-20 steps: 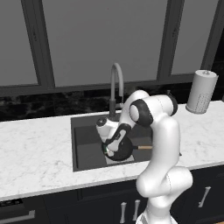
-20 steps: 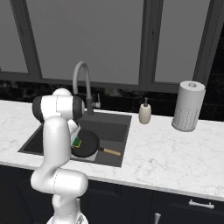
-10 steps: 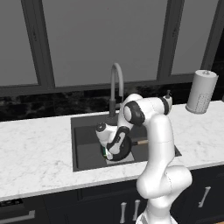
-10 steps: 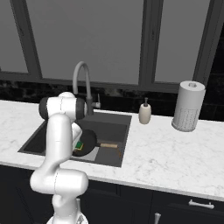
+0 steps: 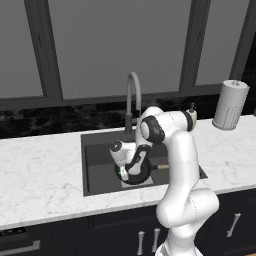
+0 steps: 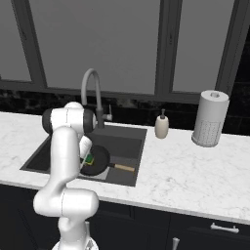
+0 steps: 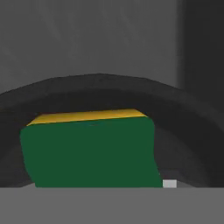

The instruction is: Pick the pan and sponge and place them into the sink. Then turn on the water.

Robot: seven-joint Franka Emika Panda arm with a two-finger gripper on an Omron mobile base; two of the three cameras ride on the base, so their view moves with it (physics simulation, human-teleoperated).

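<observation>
The black pan (image 5: 140, 176) lies in the dark sink (image 5: 100, 150), its wooden handle (image 6: 123, 168) pointing right. The green and yellow sponge (image 7: 92, 151) sits low inside the pan's black rim (image 7: 109, 87), right in front of the hand camera. It is also a small green patch (image 6: 89, 158) at the pan's left side. My gripper (image 5: 127, 171) reaches down into the sink over the pan, right at the sponge (image 5: 121, 172). The sponge hides the fingertips, so the grip cannot be made out. No water runs from the faucet (image 5: 132, 95).
A soap dispenser (image 6: 161, 126) stands behind the sink's right corner and a paper towel roll (image 6: 210, 118) further right. White marble counter (image 5: 40, 170) surrounds the sink (image 6: 128, 141). Dark windows and a black backsplash stand behind the faucet (image 6: 90, 83).
The hand has sunk a little lower into the sink. The pan has shifted a little.
</observation>
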